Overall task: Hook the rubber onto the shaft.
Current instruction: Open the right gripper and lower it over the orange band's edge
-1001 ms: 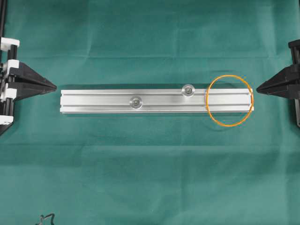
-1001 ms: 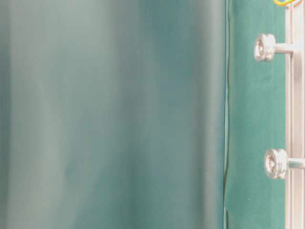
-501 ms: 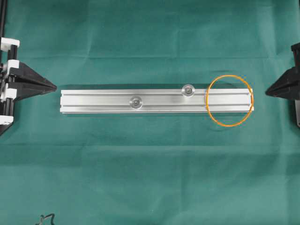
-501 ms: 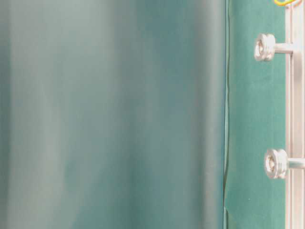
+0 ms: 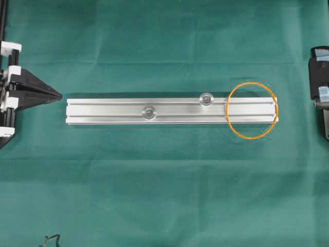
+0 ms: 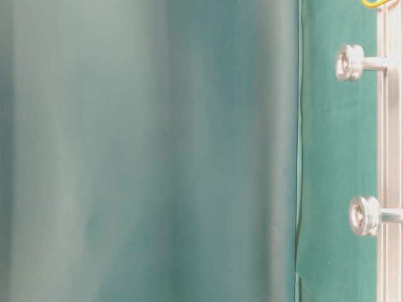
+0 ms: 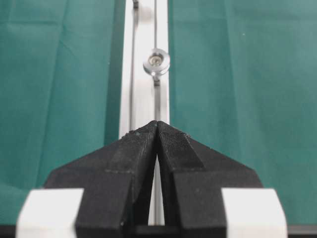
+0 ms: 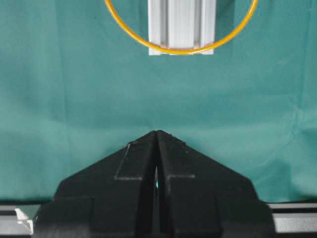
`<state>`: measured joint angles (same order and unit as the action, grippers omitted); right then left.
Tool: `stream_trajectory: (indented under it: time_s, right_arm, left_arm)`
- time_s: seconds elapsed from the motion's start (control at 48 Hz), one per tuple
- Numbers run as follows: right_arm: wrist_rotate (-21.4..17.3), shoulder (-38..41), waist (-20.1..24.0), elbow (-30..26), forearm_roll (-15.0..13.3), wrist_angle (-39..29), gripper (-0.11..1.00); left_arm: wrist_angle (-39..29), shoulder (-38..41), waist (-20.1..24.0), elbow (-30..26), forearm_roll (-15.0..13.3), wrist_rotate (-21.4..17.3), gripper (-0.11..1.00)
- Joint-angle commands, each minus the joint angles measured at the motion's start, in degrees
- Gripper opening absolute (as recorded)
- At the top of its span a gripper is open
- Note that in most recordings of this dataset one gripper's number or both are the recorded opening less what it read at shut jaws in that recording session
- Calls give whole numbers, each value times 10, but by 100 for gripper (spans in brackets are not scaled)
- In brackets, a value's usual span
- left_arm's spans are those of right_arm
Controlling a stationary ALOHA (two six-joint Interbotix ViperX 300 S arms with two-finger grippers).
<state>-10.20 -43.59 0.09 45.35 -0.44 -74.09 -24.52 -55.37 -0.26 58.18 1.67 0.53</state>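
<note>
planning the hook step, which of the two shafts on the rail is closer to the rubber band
The shaft near the rail's far edge: it stands just left of the orange rubber band. The other shaft stands farther left, near mid-rail.

Light was even & bright overhead; my rail [image 5: 172,111] glared a bit. Table-level view was mostly blurred green cloth [image 6: 145,151], v. out of focus.

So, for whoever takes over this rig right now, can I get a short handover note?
Left gripper: shut, empty, off the rail's left end.
Right gripper: shut, empty, short of the rail's right end.
Rubber band: lying loose across the right end of the aluminium rail.
Two shafts stand on the rail, both bare.
Done: nothing hooked.
Left: grasp the band and hook it onto a shaft.
</note>
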Motion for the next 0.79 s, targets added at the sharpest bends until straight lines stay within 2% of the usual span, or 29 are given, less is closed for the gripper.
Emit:
stream_trajectory:
  time_s: [0.0,0.688,0.772]
  right_arm:
    - [-2,1,-1,-15,-2,-2,3]
    - [-1,12,-2,-15,-5,-2,3]
    - [1,19,-2,-15,-5,-2,10]
  left_arm:
    - [3,4,-2,-18,2,-1,0]
    - [3,4,-2,-18,2,-1,0]
    - [3,3,-2,-18,2,-1,0]
